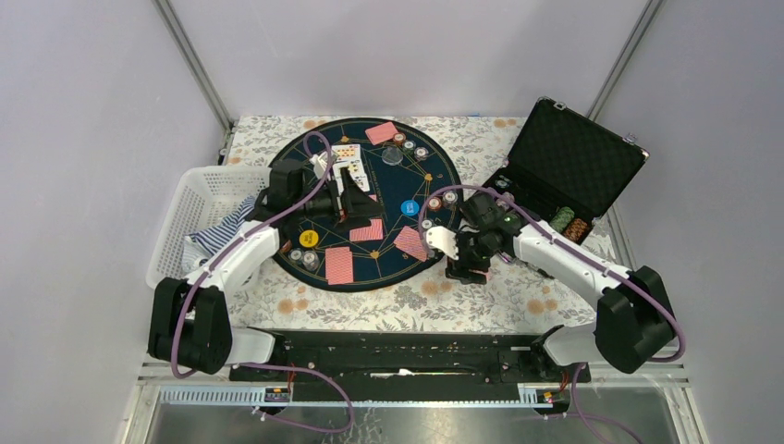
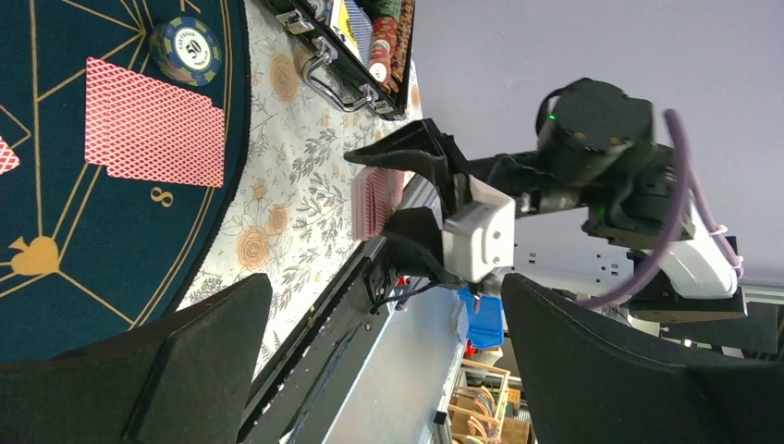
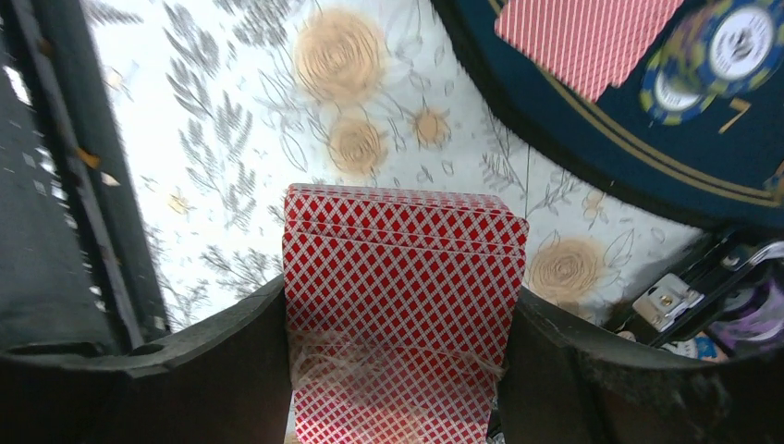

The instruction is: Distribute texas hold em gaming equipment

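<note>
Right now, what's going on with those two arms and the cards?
Left gripper open, empty, over the mat. Right gripper shut on card deck, beside the mat. Nothing blocking.

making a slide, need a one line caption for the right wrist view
Right tool clamps a deck of red-backed cards over the floral tablecloth, beside the dark-blue mat

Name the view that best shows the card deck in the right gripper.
Right wrist view: the deck is close up inside the right gripper, red backs sharp. Left wrist shows it small and distant; from the top it cannot be made out.
</note>
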